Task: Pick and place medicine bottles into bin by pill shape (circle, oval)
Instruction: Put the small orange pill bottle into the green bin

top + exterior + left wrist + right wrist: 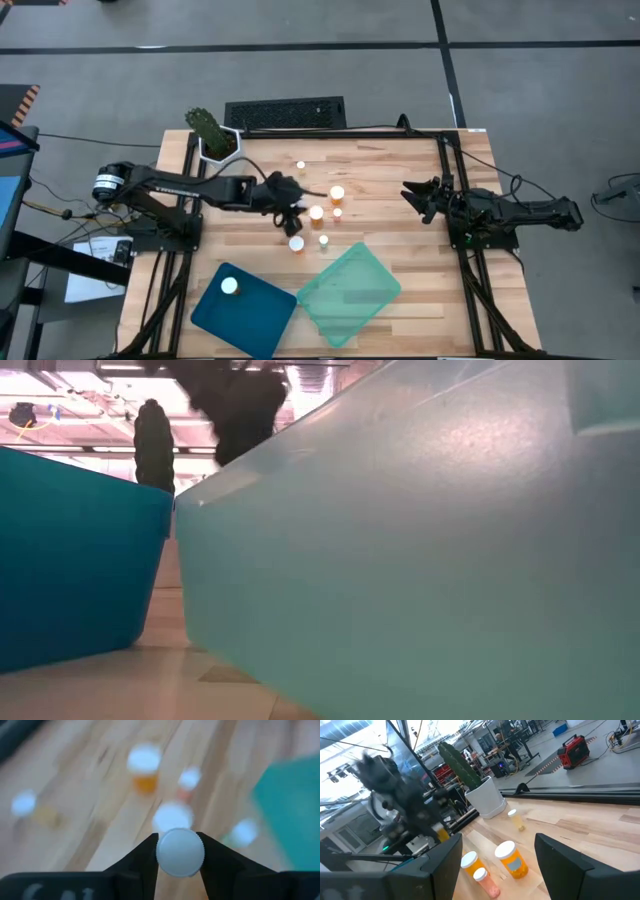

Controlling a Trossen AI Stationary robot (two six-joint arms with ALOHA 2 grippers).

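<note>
A: What has the left gripper (179, 851) got?

B: Its two dark fingers (141, 857) are closed on the white cap of a held bottle (180, 853), one finger on each side of the cap. In the high view the left gripper (285, 203) sits over the middle of the wooden table (420, 300).

A: And around it?

B: Just beside it, on the side away from the arm, stand several other medicine bottles: one amber bottle (316, 213) nearest, a wider bottle (337, 194) beyond that, a small one (337, 213) next to it. A white-capped bottle (296, 244) and a little one (323, 240) stand between the gripper and the trays. A lone small bottle (300, 165) stands toward the table's far edge.

A: The trays?

B: A pale green tray (350, 292) lies near the gripper, toward the front edge, tilted against a dark blue tray (255, 320). One white-capped bottle (230, 286) stands in the blue tray.

A: Further out?

B: A white pot with a green plant (212, 135) stands at the far corner behind the left arm. The right gripper (420, 196) waits well apart at the table's right side, fingers spread and holding nothing.
</note>
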